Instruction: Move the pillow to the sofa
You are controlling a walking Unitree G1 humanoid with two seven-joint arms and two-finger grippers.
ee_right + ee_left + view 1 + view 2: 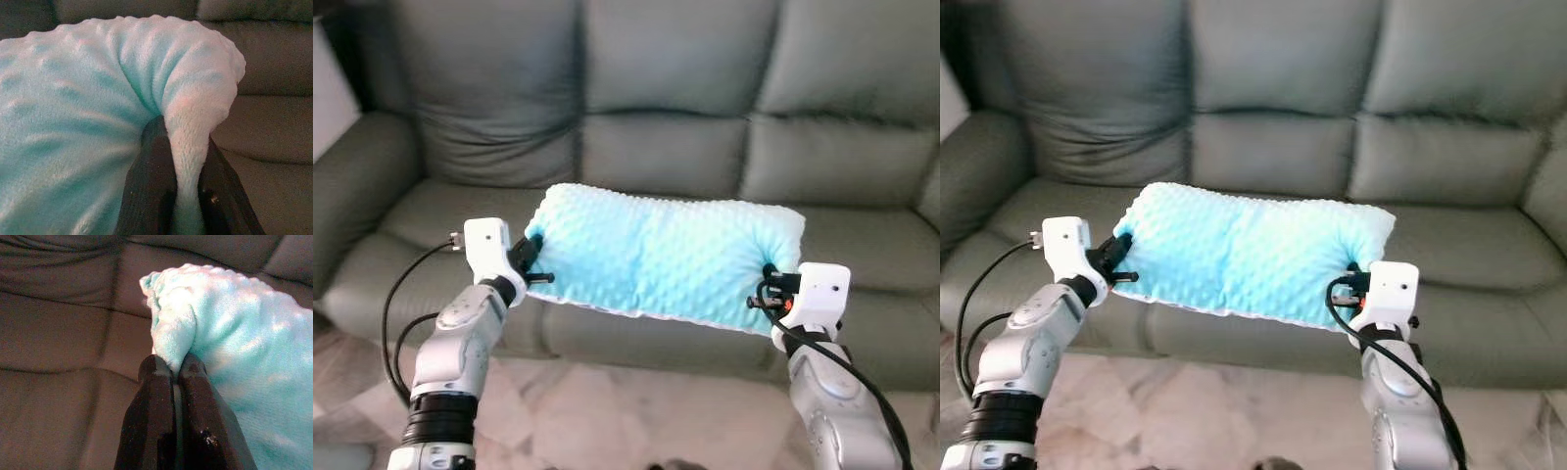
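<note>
A light blue, bumpy plush pillow (661,255) hangs in the air between my two arms, just above the front of the seat of a grey-green sofa (656,147). My left gripper (530,257) is shut on the pillow's left end, and the wrist view has its black fingers (156,406) pinching a fold of the fabric (176,342). At the right end, my right gripper (771,286) is shut on the pillow too; its fingers (154,166) squeeze a bunched fold (188,147).
The sofa has three seat cushions and a padded left armrest (357,186). Pale marble floor (626,416) lies between me and the sofa's front. A black cable (396,304) loops off my left arm.
</note>
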